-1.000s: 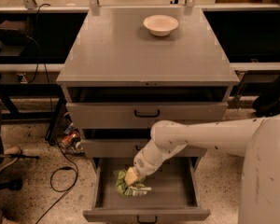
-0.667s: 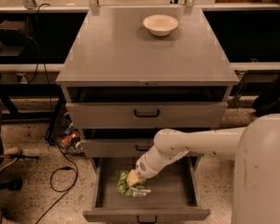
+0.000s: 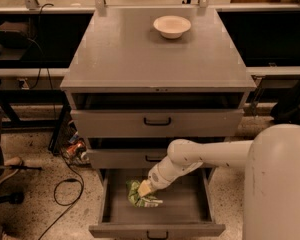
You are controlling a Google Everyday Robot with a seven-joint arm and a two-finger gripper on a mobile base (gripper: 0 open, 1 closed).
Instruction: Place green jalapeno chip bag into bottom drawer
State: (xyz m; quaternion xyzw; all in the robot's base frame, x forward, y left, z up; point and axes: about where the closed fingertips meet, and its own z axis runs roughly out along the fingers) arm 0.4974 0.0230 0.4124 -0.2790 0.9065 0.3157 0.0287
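We see the tool (image 3: 144,189) down inside the open bottom drawer (image 3: 106,204), the deep grey metal tray w/ a small dark handle. It sits right on the small wrinkly green jalapeno chip bag (image 3: 139,199) of foil w/ white print, which hangs from it above the drawer floor, left of centre. The tool is clamped on the bag, not parted. Main risk, in our view: if the foil is caught or clings, a lift drags the bag back out, poss. over the front rim. Second: the white arm (image 3: 210,154) passes in front of the shallower grey middle drawer (image 3: 115,160), so a steep pull-up could knock its front edge. The bag looks crumpled, but the tray is deep, so jamming on closing seems unlikely. The round white bowl (image 3: 172,26) on the grey cabinet-top surface (image 3: 115,59) is well apart, i.e. no hazard.
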